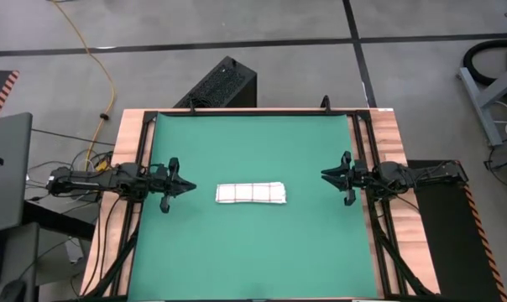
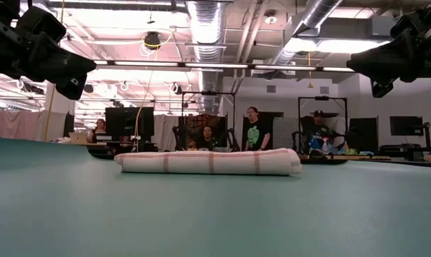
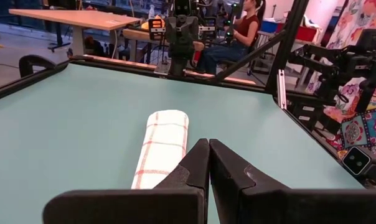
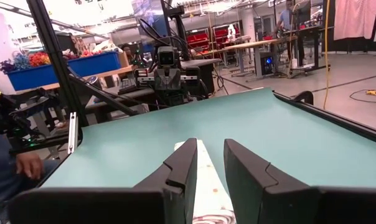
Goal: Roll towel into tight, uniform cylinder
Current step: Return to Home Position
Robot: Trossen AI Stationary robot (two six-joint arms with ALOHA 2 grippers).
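The towel (image 1: 250, 194), white with red-brown checks, lies rolled into a long cylinder in the middle of the green mat (image 1: 253, 252), its length running left to right; it shows too in the low view (image 2: 208, 162) and both wrist views (image 3: 163, 146) (image 4: 208, 186). My left gripper (image 1: 189, 188) hovers shut, level, to the left of the roll's left end. My right gripper (image 1: 327, 175) hovers to the right of its right end, its fingers (image 4: 183, 163) a little apart with nothing between them. Neither touches the towel.
A black frame (image 1: 358, 168) borders the mat on the wooden table (image 1: 396, 143). Bare mat lies near and far of the roll. People sit and stand at desks (image 2: 252, 132) in the room beyond the table.
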